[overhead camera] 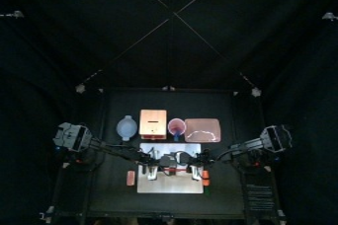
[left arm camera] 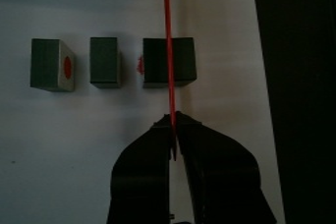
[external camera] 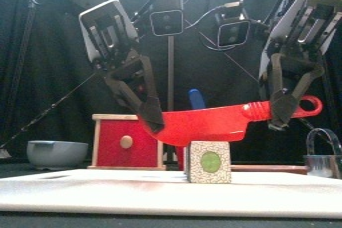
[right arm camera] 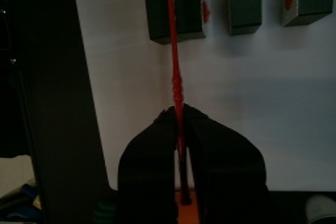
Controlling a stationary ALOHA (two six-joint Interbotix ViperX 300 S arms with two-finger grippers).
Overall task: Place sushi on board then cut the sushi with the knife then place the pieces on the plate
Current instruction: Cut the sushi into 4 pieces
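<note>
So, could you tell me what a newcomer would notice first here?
A red toy knife held level between the left tool and right tool, above the white cutting board. Under its blade sits the largest sushi block, with two smaller pieces beside it in a row.

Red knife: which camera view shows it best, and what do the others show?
The front view: the red knife lies side-on, whole, held between the left pincer and right pincer. Both wrist views show it edge-on, as a thin red line. The top view shows it too small to make out.
</note>
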